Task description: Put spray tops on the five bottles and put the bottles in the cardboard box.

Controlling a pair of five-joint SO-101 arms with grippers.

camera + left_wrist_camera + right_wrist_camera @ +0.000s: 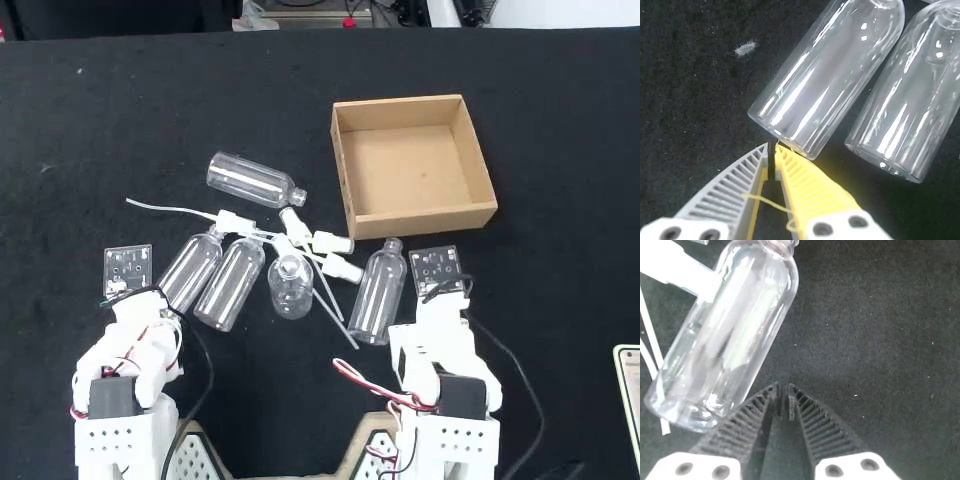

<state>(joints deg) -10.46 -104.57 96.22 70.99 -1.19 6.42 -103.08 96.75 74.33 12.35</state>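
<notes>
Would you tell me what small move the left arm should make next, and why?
Probably open the left gripper: its fingers are shut, tips just at the base of a bottle lying on the table, so it cannot grasp it yet.

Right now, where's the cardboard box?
High view: the cardboard box sits on the black cloth ahead of the right arm, beyond the pile of bottles. Its nearest neighbours are two loose spray tops just off its near left corner.
</notes>
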